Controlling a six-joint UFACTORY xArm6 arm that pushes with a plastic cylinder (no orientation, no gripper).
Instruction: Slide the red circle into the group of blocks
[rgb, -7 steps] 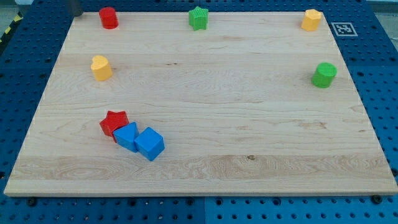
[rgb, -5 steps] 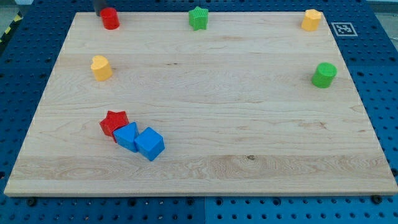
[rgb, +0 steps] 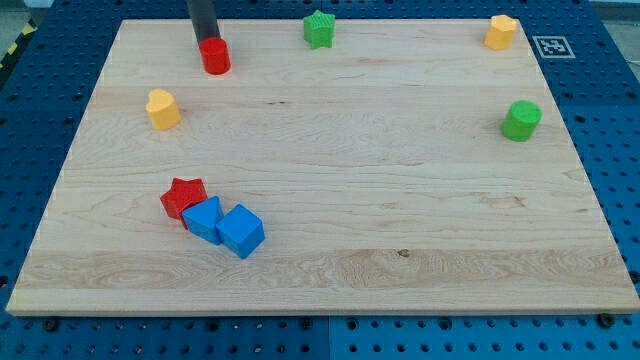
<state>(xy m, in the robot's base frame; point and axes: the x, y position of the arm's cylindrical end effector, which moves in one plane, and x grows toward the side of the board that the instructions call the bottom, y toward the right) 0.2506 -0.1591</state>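
The red circle (rgb: 215, 56) stands near the view's top left on the wooden board (rgb: 330, 270). My tip (rgb: 205, 41) is a dark rod touching the circle's upper left side. The group lies at the lower left: a red star (rgb: 183, 196), a blue block (rgb: 204, 218) and a blue cube (rgb: 240, 231), all touching. The red circle is far above the group.
A yellow block (rgb: 162, 109) stands left of centre, between the circle and the group. A green star (rgb: 319, 29) is at top centre, a yellow block (rgb: 501, 32) at top right, a green cylinder (rgb: 521, 120) at the right.
My tip came in from the top left and pushed the red circle down and to the right. The other blocks have not moved.
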